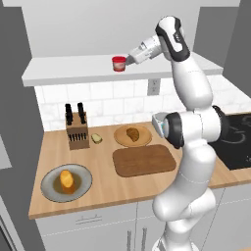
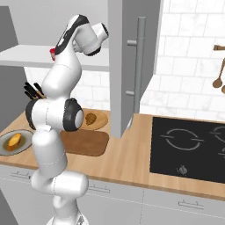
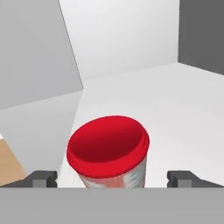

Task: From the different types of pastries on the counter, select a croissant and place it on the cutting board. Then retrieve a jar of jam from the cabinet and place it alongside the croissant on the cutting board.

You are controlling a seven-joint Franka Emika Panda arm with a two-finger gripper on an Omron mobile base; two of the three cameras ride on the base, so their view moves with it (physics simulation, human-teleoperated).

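Nearest the robot's base, a grey plate [image 1: 49, 188] is sitting at the front of the counter [image 1: 98, 196] carrying the orange-yellow bun [image 1: 67, 180], and just beyond it to the right the cutting board [image 1: 144, 160] is lying bare. Behind the board, the croissant [image 1: 132, 134] is resting on the round tan wooden plate [image 1: 120, 139], so by the look of things the first step is not yet done, with the pastry beside the board rather than on it. A tiny pale piece [image 1: 96, 138] and a knife block [image 1: 77, 130] are standing further left against the tiled wall. Up on the white cabinet shelf [image 1: 73, 71], the jar of jam [image 1: 118, 63] is standing upright, and the arm is reaching out so that the gripper [image 3: 113, 178] is straddling it: in the hand view a fingertip is showing on either side of the jar, spread wide and apart from its walls, grasping nothing. The step in hand appears to be the jar retrieval. The next move is calling for the fingers to be pressing in on the jar's sides, then lifting it off the shelf and bringing it down to the board.
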